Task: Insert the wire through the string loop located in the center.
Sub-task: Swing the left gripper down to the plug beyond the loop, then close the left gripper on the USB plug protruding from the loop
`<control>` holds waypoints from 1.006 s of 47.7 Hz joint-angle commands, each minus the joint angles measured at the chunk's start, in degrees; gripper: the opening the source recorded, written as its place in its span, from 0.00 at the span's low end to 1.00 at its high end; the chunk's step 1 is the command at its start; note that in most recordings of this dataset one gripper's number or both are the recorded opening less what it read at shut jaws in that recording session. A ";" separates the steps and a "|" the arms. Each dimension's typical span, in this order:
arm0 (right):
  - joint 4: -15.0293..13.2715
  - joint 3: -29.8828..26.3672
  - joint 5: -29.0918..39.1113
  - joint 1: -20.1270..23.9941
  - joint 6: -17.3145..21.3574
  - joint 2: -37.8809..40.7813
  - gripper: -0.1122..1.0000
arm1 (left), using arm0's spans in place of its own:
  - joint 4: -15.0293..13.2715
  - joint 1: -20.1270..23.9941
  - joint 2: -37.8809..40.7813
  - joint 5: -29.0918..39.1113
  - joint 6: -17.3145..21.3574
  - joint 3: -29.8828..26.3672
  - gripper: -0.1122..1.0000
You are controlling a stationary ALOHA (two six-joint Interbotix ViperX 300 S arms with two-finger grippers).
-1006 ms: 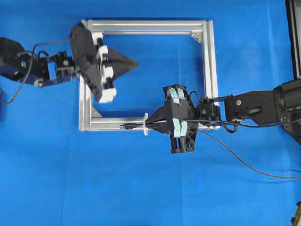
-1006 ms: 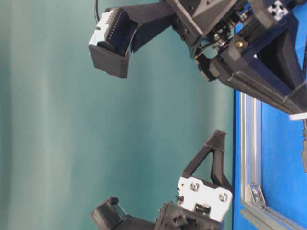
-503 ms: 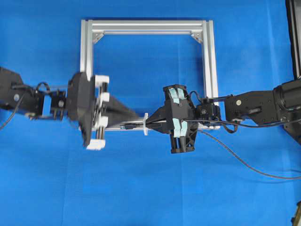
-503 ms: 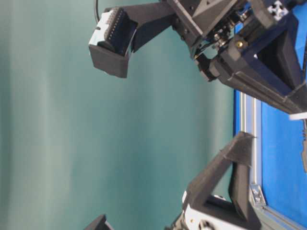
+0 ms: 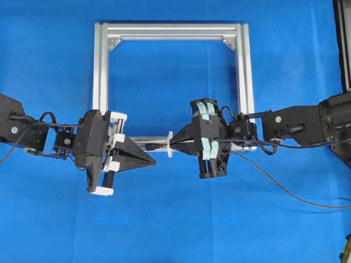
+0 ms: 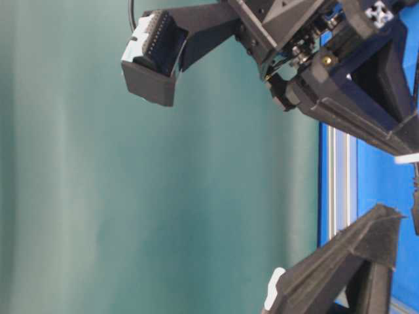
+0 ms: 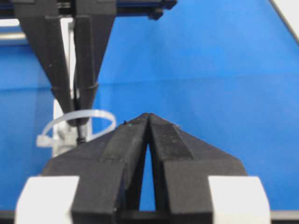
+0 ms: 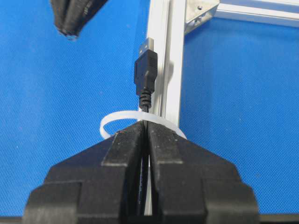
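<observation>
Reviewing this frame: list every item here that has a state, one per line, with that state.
wire: plug end poking through the string loop, held just behind it by the right gripper.
string loop: tied round the frame bar, wire passing through it.
right gripper: shut on the wire.
left gripper: shut, empty, tip beside the bar near the plug.
aluminium frame: flat on the blue table.

frame (image 5: 244,71): brushed aluminium | string loop (image 8: 117,120): matt white string | table cover (image 5: 164,219): matt blue cloth
</observation>
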 commanded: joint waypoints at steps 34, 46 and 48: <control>0.18 -0.79 -0.26 0.09 0.00 -0.88 0.08 | 0.09 2.55 -0.70 4.83 0.00 -2.55 0.94; 0.18 -0.79 -0.26 0.09 0.00 -0.88 0.08 | 0.09 2.55 -0.70 4.92 0.00 -2.64 0.94; 0.18 -0.79 -0.26 0.09 0.00 -0.88 0.08 | 0.09 2.55 -0.70 4.92 0.00 -2.55 0.94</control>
